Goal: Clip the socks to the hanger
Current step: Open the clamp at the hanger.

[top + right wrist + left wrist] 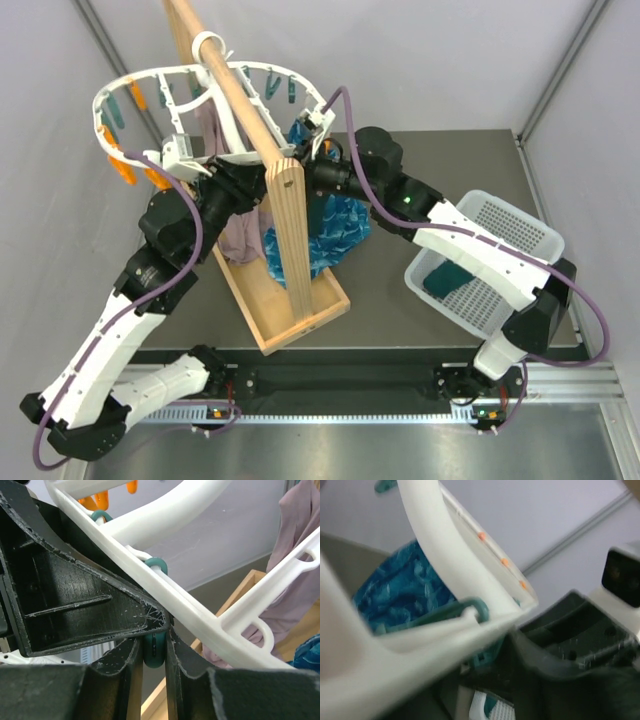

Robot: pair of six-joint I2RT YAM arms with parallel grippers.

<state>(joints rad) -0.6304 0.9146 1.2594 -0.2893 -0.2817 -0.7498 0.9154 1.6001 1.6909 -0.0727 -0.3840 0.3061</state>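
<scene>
One sock (448, 280) lies in the basket (500, 215), none visibly clipped to the hanger (135, 80); right gripper (154, 640) pinches a teal peg (154, 655), left gripper (232, 180) state cannot be told.

White-and-black arms (470, 250) with purple cables (199, 228)

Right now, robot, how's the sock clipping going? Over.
Right gripper shut on a teal peg. Left gripper at the hanger, unclear. One sock in the basket. Blue cloth hangs close.

Pole (235, 85), post (290, 230) and hanging mauve cloth (240, 235) and blue cloth (340, 225) crowd the space under the hanger (200, 622), peg (154, 652) after peg dangling from its rim. Rightward, bare table (385, 290) shows between blue cloth and basket (520, 215).
</scene>
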